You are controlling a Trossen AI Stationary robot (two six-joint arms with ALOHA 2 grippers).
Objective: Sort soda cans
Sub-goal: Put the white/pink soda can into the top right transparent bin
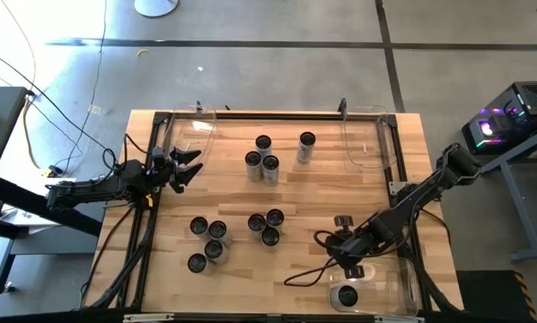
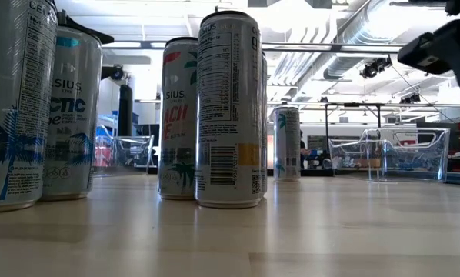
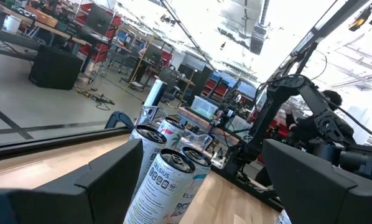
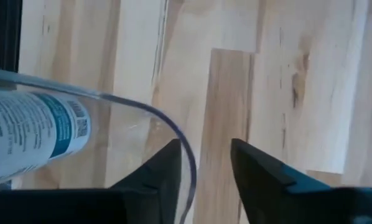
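Right gripper: lower right of the high view, at the rim of the near bin; fingers parted a little, holding nothing.
Can in bin: just below those fingers, apart from them — long axis cannot be told.
Left gripper: left edge, jaws wide, empty.
Cans: upright clusters mid-table; bottom-centre group nearer the right arm.

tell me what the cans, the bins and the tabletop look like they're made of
Soda cans: likely thin metal, glossy printed sides with reflections. Bins: clear plastic, since the room shows through the walls. Tabletop: pale wood, visible planks and grain, satin sheen.
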